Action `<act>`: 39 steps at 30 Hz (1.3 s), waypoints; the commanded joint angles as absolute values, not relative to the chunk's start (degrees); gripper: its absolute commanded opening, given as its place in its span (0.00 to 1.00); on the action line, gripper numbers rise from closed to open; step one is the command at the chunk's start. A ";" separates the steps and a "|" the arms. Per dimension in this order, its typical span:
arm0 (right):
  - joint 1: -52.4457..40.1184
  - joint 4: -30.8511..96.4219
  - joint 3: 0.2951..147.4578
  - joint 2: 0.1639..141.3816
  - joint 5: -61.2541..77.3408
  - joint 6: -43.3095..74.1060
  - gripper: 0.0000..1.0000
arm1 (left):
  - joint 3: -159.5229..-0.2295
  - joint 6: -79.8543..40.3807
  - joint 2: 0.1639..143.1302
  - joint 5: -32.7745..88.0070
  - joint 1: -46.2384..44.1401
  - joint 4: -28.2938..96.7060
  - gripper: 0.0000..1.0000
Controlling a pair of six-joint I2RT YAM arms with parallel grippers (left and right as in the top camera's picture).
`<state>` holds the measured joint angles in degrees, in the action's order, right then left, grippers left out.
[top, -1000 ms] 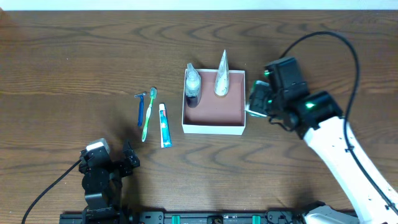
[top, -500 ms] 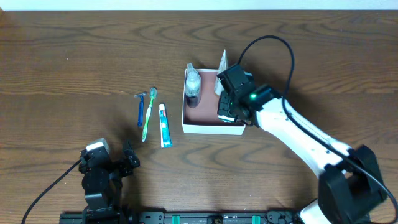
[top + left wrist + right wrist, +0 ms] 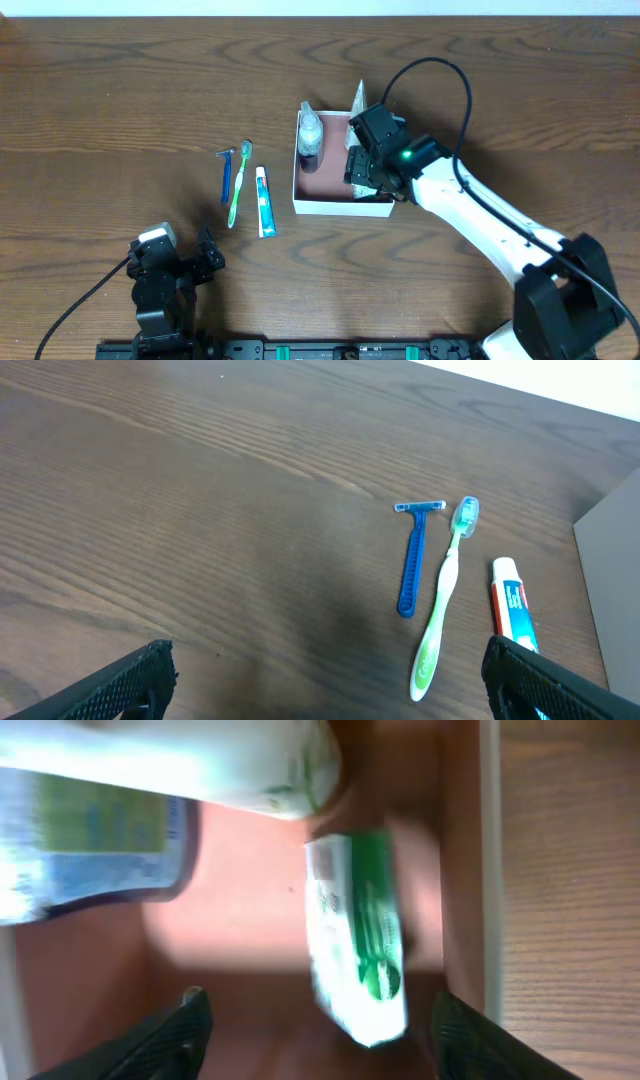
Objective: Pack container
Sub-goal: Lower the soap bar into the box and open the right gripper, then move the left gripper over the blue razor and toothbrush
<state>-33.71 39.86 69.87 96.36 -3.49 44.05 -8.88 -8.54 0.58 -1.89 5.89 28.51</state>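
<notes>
Nearest my base, my left gripper (image 3: 328, 650) hangs low over the wooden table (image 3: 120, 90), its two black fingers (image 3: 120, 685) spread wide with nothing between them. Just ahead of it, three toiletries lie side by side on the wood, close together but apart. They are a blue razor (image 3: 412, 560) with its head pointing away from me, a green toothbrush (image 3: 445, 605) with its bristle end also away, and a white toothpaste tube (image 3: 512, 610) with teal print. To the right of the toothpaste tube, near but not touching it, the container (image 3: 340, 207) sits around the middle of the table. It is a square, shallow white box with a pinkish-brown floor. My right arm (image 3: 480, 215) reaches in from the right across its front right corner. My right gripper (image 3: 320, 1005) points down into the box, its fingers (image 3: 180, 1030) held well apart and gripping nothing. Between them, touching neither finger, a small green-and-white packet (image 3: 355, 945) shows blurred over the floor just beside the right wall. I cannot tell whether it rests on the floor. Farther back, a clear bottle (image 3: 310, 140) with a pale label lies along the left wall in the far corner. Next to it, a white tapered tube (image 3: 357, 100) leans at the far wall, its narrow end sticking out past the rim.
</notes>
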 commanded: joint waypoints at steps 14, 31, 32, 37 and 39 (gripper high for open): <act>-13.02 52.12 70.39 76.93 -11.73 40.64 0.99 | -7.94 -7.35 0.23 -2.35 5.76 28.60 0.98; 3.01 52.80 70.37 78.15 -8.78 40.62 0.99 | -7.90 -11.84 0.23 4.56 5.76 27.11 0.98; 3.01 52.77 70.37 78.15 -8.78 40.62 0.99 | -7.88 -11.92 0.23 5.43 5.76 27.46 0.98; 3.01 52.77 70.37 78.15 -8.78 40.62 0.99 | -8.88 -11.94 0.75 7.11 5.76 29.06 0.98; 3.01 52.77 70.39 78.15 -8.78 40.62 0.99 | -10.87 -11.94 2.55 7.09 5.76 29.15 0.98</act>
